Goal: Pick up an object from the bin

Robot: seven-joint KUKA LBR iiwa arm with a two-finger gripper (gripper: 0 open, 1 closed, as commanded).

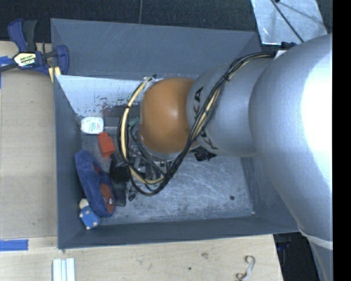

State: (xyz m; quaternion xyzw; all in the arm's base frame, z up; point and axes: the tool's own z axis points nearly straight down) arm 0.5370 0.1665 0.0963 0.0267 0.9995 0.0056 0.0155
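Observation:
My gripper (118, 174) shows as a dark body under the wrist, low in the left part of the bin. It stands just right of a blue soft toy (89, 181) that lies along the left wall, with a red patch and a pale head at its near end. A small orange-red block (106, 144) lies just above the gripper. Further back sits a white round thing with a green label (92, 125).
The arm with its orange cover and looped cables reaches in from the right and hides the middle of the bin. Bare bin floor shows at the right and along the near wall.

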